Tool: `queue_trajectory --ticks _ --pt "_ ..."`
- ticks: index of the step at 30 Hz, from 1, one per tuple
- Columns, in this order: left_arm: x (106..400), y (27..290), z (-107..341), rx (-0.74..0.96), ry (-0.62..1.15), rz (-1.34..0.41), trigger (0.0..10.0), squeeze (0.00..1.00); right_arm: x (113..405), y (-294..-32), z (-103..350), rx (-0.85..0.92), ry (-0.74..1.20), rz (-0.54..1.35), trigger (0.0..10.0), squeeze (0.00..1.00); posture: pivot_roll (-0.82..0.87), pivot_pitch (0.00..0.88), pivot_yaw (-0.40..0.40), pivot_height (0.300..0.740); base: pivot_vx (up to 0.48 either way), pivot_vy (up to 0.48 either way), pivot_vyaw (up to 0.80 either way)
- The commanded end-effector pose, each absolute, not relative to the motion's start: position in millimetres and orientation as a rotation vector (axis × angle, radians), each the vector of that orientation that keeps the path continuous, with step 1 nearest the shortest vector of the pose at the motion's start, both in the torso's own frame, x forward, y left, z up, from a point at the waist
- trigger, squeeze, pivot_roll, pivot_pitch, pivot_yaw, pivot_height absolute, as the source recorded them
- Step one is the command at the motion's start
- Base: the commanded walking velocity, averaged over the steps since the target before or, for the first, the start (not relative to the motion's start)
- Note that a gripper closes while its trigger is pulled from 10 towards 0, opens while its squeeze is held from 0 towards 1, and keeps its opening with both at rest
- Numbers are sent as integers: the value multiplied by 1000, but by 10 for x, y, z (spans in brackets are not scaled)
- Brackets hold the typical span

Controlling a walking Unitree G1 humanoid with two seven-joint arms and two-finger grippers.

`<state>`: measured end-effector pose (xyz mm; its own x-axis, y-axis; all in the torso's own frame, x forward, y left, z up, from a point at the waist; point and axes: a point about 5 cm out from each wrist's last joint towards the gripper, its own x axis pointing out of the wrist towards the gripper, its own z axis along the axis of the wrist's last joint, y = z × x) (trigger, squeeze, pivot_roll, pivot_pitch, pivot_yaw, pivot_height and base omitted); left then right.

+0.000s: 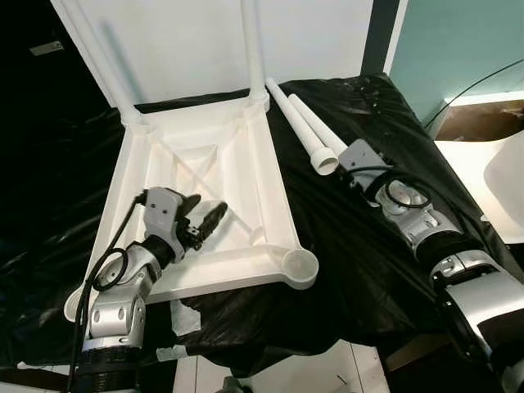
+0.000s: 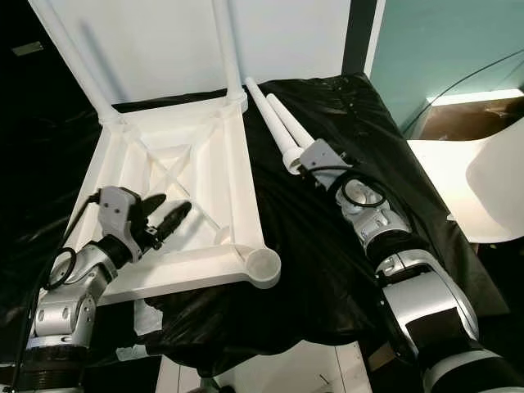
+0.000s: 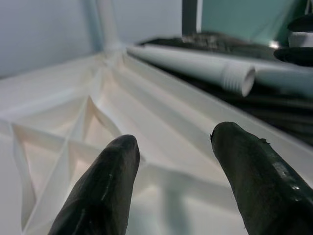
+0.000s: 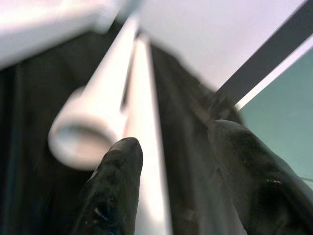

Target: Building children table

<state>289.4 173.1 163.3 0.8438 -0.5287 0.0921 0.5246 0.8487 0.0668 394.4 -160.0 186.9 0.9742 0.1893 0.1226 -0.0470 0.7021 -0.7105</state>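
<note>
A white plastic tabletop [image 1: 274,176] lies upside down on a black sheet. Two legs [image 1: 252,41] stand in its far corner sockets. Its near right socket [image 1: 299,266] holds nothing. Two loose white legs [image 1: 303,123] lie side by side on the sheet right of the tabletop. My left gripper [image 1: 205,213] hovers open over the ribbed underside, with nothing between its fingers [image 3: 105,186]. My right gripper [image 4: 171,142] is open at the near ends of the loose legs [image 4: 98,112]; one leg runs into the gap between its fingers, and contact is unclear.
The black sheet [image 1: 360,270] covers the work surface and drops off at the near edge onto white floor tiles. A white curved object [image 1: 499,180] stands to the right. White tape [image 1: 184,315] sits near the front edge. A white wall rises behind.
</note>
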Motion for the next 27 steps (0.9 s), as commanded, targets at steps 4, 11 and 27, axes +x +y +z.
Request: queue_trajectory --ticks 4,11,27 --pt "2897 1755 1658 -20 -163 -403 10000 0 3855 -1589 2040 -539 -362 3 10000 0 3 21 90 740 0 0 0" --pt "2913 1779 1663 -76 -235 -251 10000 0 3467 -1605 1817 -225 -414 -158 10000 0 -35 0 90 740 0 0 0" --pt "2996 1685 1634 -127 -271 -140 10000 0 3258 -1515 1781 -212 -469 -82 10000 0 -84 0 91 740 0 0 0"
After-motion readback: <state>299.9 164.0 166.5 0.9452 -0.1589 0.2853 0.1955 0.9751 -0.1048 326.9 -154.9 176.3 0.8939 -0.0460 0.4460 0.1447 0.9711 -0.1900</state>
